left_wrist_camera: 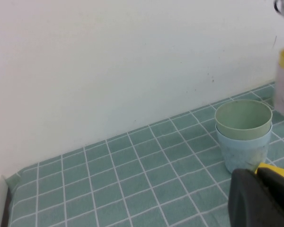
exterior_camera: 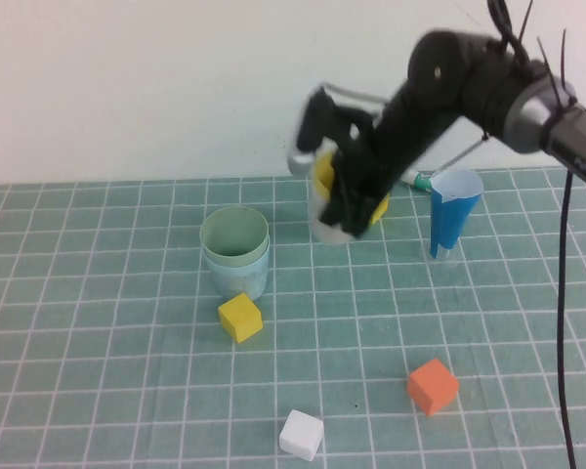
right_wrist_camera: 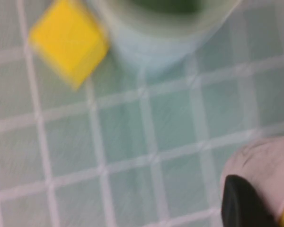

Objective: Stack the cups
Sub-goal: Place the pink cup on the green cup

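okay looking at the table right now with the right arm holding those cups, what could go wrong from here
1. The right gripper is shut on the pale pink plastic tumbler with the yellow tumbler nested inside; mid-move, the pair might slip.
2. The pale green tumbler sits in the light blue tumbler; an off-centre drop could topple that stack.
3. The yellow cube lies close beside that stack and may get nudged.

The left gripper, shut, hangs parked beside the table's left edge.

The right claw (exterior_camera: 344,200) is motion-blurred and covers most of the pink and yellow cups (exterior_camera: 322,181). The green cup (exterior_camera: 234,234) hides the blue cup's (exterior_camera: 236,277) inside. Only a dark corner of the left claw (left_wrist_camera: 260,198) shows.
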`<state>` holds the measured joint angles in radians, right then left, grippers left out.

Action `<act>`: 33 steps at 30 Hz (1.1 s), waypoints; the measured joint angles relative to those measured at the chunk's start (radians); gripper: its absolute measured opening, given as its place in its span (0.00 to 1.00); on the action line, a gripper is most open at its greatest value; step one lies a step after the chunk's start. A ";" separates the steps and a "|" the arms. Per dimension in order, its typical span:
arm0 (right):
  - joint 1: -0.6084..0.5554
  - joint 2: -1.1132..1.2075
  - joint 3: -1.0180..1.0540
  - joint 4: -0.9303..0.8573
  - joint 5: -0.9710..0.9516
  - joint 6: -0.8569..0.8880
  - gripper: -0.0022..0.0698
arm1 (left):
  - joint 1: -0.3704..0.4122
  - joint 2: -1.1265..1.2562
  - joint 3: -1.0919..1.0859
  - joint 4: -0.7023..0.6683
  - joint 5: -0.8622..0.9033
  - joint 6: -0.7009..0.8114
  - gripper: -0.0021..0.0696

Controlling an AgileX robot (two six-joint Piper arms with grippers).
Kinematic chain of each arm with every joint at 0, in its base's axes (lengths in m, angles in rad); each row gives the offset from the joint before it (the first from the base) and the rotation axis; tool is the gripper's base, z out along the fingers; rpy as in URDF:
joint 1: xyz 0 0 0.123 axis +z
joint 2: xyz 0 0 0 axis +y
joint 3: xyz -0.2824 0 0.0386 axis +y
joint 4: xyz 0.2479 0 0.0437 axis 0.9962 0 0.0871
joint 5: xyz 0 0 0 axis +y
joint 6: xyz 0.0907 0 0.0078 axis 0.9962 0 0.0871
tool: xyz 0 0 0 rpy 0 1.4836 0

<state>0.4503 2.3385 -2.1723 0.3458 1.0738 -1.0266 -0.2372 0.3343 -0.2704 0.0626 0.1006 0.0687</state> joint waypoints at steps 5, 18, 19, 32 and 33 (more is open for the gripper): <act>0.066 0.000 -0.206 0.023 0.000 0.022 0.14 | 0.000 0.000 0.000 0.000 -0.002 0.000 0.03; 0.182 0.036 -0.273 0.035 0.063 0.014 0.14 | 0.000 0.000 0.000 0.000 -0.002 0.002 0.03; 0.182 0.043 -0.273 0.030 0.068 0.014 0.14 | 0.000 0.000 0.000 0.000 -0.002 0.002 0.03; 0.182 0.073 -0.273 0.021 0.084 0.023 0.18 | 0.000 0.000 0.000 0.000 -0.002 0.002 0.03; 0.182 0.073 -0.273 0.021 0.082 0.028 0.21 | 0.000 0.000 0.000 0.000 -0.002 0.002 0.03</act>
<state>0.6319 2.4115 -2.4451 0.3671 1.1554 -0.9982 -0.2372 0.3343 -0.2704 0.0626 0.0989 0.0706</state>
